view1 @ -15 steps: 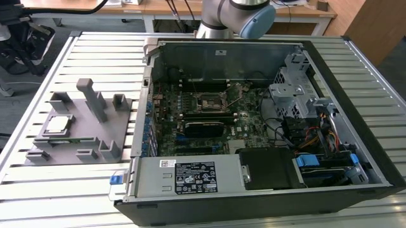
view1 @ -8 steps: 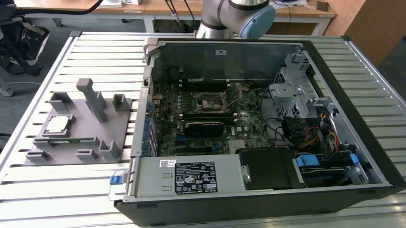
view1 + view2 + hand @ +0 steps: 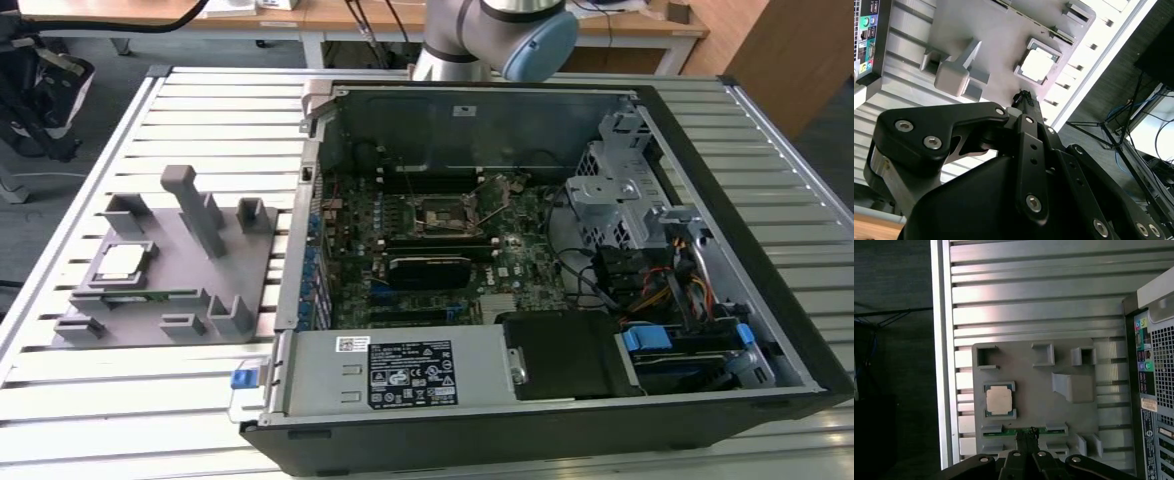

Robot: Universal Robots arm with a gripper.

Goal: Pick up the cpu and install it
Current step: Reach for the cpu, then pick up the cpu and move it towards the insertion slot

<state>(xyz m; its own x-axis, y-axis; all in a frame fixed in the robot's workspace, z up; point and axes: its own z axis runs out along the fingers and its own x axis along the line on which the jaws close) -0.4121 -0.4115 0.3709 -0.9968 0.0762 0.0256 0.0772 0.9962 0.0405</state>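
Pincer (image 3: 1027, 433) is hanging above the grey fixture tray (image 3: 1029, 390), tips pressing together w/ nothing between them, as both wrist views are showing. Tips are lining up over the green memory stick (image 3: 1013, 431) lying in its slot at the tray edge, not over the cpu (image 3: 999, 401). The cpu is sitting flat in its square nest just beside that slot, silvery top facing up, untouched.

Risk no. 1, as I'm judging it: w/ tips closed and off to one side, a straight drop would be landing on the stick or the nest wall, not the chip.

Risk no. 2: chip is thin and lying low inside the nest rim, so fingers are getting little edge to bite. A shallow or skewed pinch is prob. tilting it, letting it slip or jam.

Tall post (image 3: 1071, 388) on the tray is standing near the nest, so a sideways approach is risking a knock.

Further off, tray is resting on the slatted surface (image 3: 200, 110). Can't tell if it's fixed down, and a snag could be dragging it.

Farthest: open PC case (image 3: 534, 430), w/ the socket (image 3: 441, 213) sitting mid-board. Its cover state is too small to tell, and any twist carried over from a bad grasp is risking bent contacts there.
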